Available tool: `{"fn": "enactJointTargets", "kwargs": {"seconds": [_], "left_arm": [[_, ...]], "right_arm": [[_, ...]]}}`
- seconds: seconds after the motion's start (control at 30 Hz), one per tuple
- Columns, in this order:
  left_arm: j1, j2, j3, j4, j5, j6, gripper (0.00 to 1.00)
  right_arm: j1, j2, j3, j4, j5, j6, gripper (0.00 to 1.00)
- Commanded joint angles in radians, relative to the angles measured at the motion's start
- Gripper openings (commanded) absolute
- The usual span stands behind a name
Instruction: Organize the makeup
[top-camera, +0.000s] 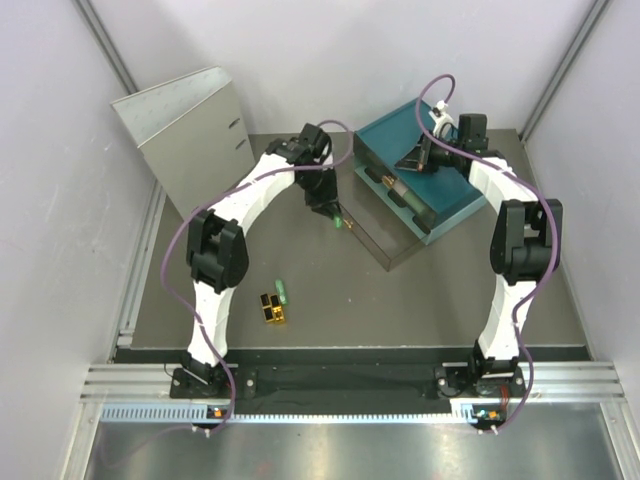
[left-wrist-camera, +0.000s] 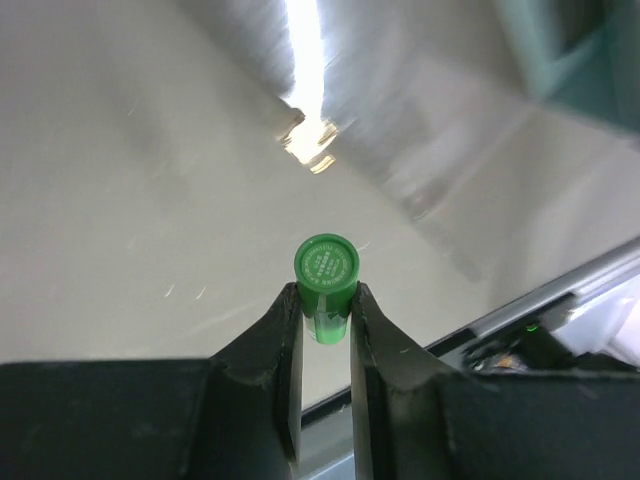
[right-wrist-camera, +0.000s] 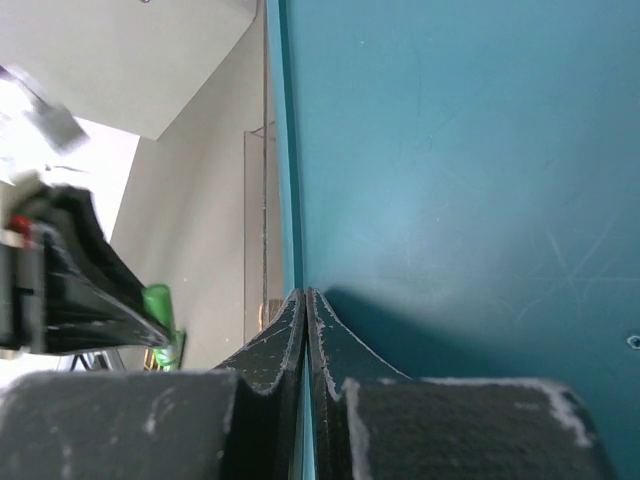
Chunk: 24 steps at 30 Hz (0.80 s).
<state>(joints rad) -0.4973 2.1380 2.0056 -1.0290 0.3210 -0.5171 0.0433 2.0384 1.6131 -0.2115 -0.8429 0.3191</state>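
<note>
My left gripper (top-camera: 332, 207) is shut on a green tube (top-camera: 339, 213) and holds it above the table, just left of the clear drawer (top-camera: 385, 238). In the left wrist view the tube's round cap (left-wrist-camera: 326, 266) sticks out between the fingertips of the left gripper (left-wrist-camera: 326, 305). My right gripper (top-camera: 420, 160) is shut and empty, its tips resting on top of the teal box (top-camera: 450, 205). The gold-and-black block (top-camera: 272, 309) and a small green tube (top-camera: 281, 291) lie on the table near the left arm. A small orange item (top-camera: 352, 224) lies by the drawer's corner.
A grey metal box (top-camera: 185, 130) stands at the back left. The clear drawer sticks out from the teal box (right-wrist-camera: 450, 150) towards the table's middle; its edge (right-wrist-camera: 255, 230) shows in the right wrist view, with the held green tube (right-wrist-camera: 158, 305) beyond it.
</note>
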Motion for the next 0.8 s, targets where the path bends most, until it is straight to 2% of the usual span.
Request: {"fn": "enactJointTargets", "kwargs": {"seconds": [0.0, 0.1, 0.17, 0.23, 0.27, 0.3, 0.37, 0.4, 0.47, 0.5, 0.6, 0.77], "left_arm": [[0.005, 0.092, 0.183, 0.066, 0.096, -0.014, 0.0], [0.005, 0.167, 0.267, 0.069, 0.157, -0.04, 0.04], [0.003, 0.184, 0.265, 0.116, 0.185, -0.069, 0.05], [0.003, 0.194, 0.248, 0.142, 0.196, -0.084, 0.12], [0.003, 0.197, 0.243, 0.144, 0.194, -0.092, 0.16], [0.003, 0.201, 0.243, 0.139, 0.176, -0.093, 0.27], [0.005, 0.207, 0.242, 0.13, 0.167, -0.092, 0.39], [0.005, 0.206, 0.24, 0.13, 0.164, -0.092, 0.51], [0.005, 0.198, 0.236, 0.135, 0.165, -0.09, 0.53], [0.005, 0.188, 0.231, 0.153, 0.167, -0.093, 0.61], [0.005, 0.16, 0.225, 0.184, 0.158, -0.092, 0.67], [0.011, 0.07, 0.142, 0.222, 0.122, -0.064, 0.68]], "right_arm": [[-0.013, 0.154, -0.084, -0.267, 0.286, -0.107, 0.0], [-0.014, 0.155, -0.082, -0.27, 0.286, -0.109, 0.0], [-0.014, 0.155, -0.082, -0.269, 0.286, -0.109, 0.0], [-0.014, 0.164, -0.078, -0.27, 0.281, -0.109, 0.0], [-0.013, 0.163, -0.079, -0.272, 0.278, -0.109, 0.0], [-0.014, 0.163, -0.078, -0.272, 0.278, -0.109, 0.0], [-0.013, 0.163, -0.079, -0.273, 0.278, -0.109, 0.0], [-0.014, 0.164, -0.081, -0.272, 0.28, -0.109, 0.0], [-0.013, 0.163, -0.082, -0.273, 0.278, -0.109, 0.0], [-0.014, 0.163, -0.082, -0.273, 0.28, -0.107, 0.0], [-0.013, 0.16, -0.087, -0.272, 0.28, -0.107, 0.0], [-0.014, 0.158, -0.088, -0.27, 0.28, -0.109, 0.0]]}}
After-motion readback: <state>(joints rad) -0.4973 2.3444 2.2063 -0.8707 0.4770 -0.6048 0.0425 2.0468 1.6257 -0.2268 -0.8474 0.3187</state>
